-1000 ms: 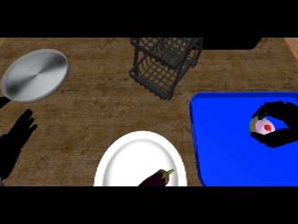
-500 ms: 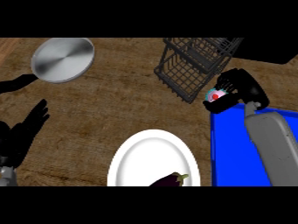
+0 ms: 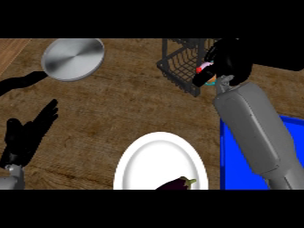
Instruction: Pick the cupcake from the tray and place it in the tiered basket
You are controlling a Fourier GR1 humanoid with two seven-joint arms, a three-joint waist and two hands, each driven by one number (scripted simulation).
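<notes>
My right hand (image 3: 228,62) is curled round the cupcake (image 3: 205,72), of which only a red, white and teal bit shows between the fingers. It hovers over the right side of the black wire tiered basket (image 3: 179,67) at the back of the counter. The blue tray (image 3: 240,156) lies at the lower right, partly hidden behind my right forearm. My left hand (image 3: 29,133) rests open at the lower left, fingers pointing up.
A steel pan (image 3: 73,59) with a black handle sits at the back left. A white plate (image 3: 151,156) with a purple eggplant (image 3: 178,183) stands at the front centre. A dark object fills the top right corner.
My right hand has carried the cupcake from above the blue tray up and left to the basket. The view has shifted, so everything appears further right.
</notes>
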